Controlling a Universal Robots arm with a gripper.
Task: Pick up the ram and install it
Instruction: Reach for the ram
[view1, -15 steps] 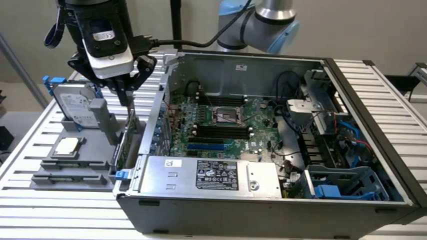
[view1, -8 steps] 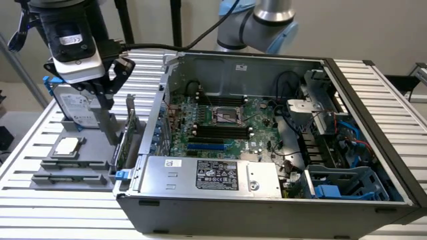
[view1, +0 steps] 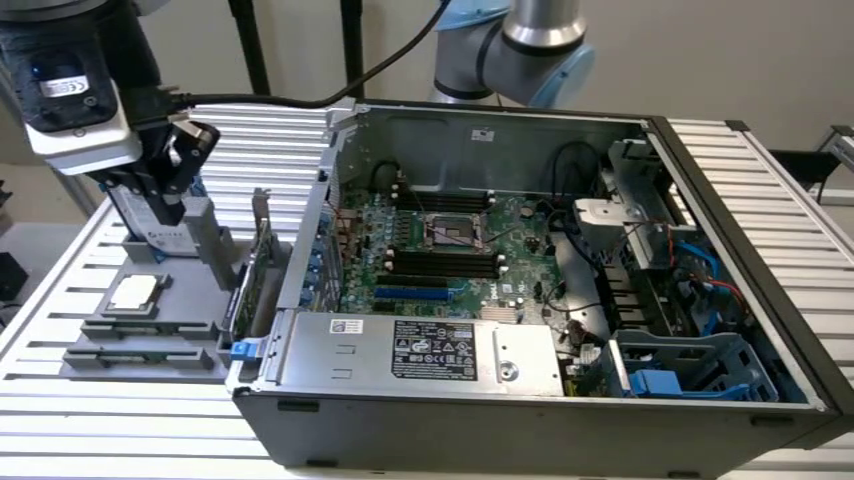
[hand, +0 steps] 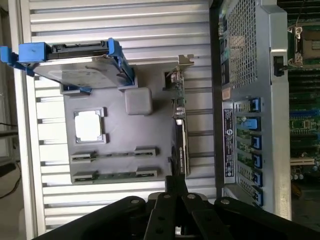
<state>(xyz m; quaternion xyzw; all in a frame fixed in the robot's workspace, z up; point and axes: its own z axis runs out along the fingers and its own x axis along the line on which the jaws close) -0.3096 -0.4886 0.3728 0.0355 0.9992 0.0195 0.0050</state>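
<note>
Standing on edge in the gray tray's end slot: the ram, untouched. On the same tray, a processor chip and a blue-framed hard drive. Hovering above the tray: the gripper, clenched shut, grasping nothing. Beside the tray, an open computer case; under it, the slatted counter.

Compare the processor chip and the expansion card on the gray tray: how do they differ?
Pose: the processor chip lies flat; the expansion card stands on edge. Shape: the chip is small and square, the card much longer. Look: the chip has a silver top, the card is a circuit board with a metal bracket. Both sit on the gray tray, outside the computer case.
</note>
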